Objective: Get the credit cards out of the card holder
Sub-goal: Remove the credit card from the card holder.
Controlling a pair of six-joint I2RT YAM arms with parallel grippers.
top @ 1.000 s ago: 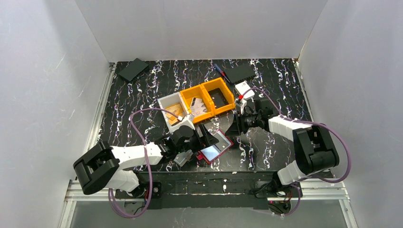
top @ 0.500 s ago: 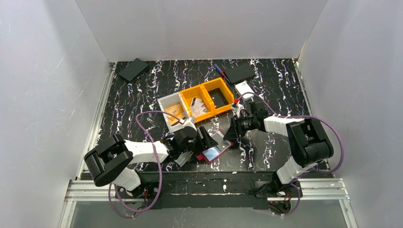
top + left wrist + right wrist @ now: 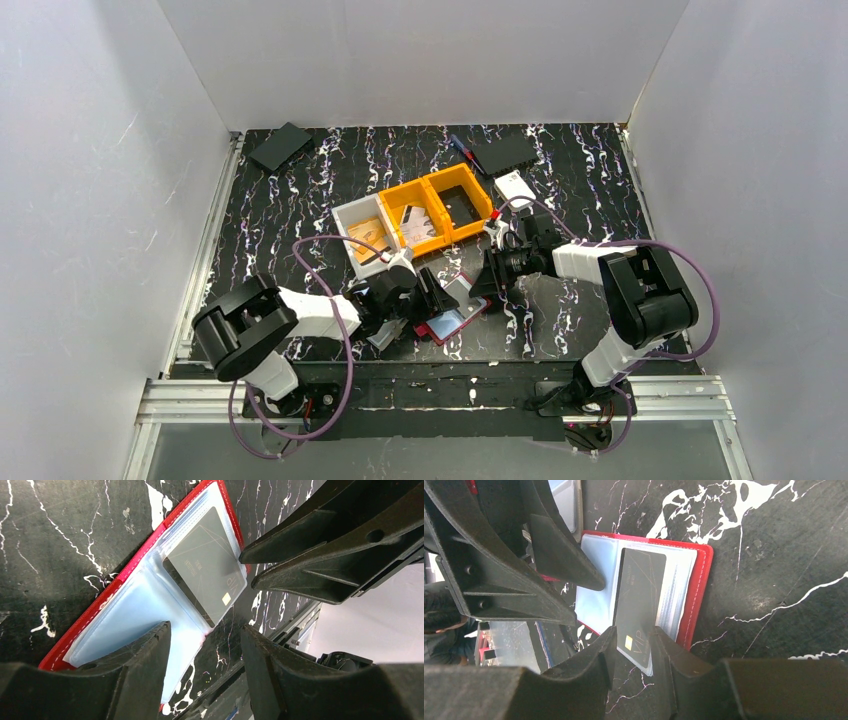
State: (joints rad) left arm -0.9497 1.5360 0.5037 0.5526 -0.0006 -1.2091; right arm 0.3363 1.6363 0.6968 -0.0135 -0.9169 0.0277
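At counter (image 3: 774, 555) front centre: right pincer (image 3: 631, 637) at the dark credit card (image 3: 639, 595), left pincer (image 3: 205, 635) steadying the card holder (image 3: 704, 580).
Right fingers narrowly parted astride the card's end; grip or mere contact, cannot tell. Left fingers wide, one tip over the clear sleeve (image 3: 130, 610) of the other half, the other beyond the holder's edge, likely to pin the case flat while the card slides out. Holder lies open, card still in its pocket. Both forearms low, reaching inward, wrists pitched down.

white panel walls (image 3: 420, 60) on three sides; black tabletop (image 3: 300, 190), white marble veining; aluminium rail (image 3: 450, 405) along near edge; even, diffuse light.
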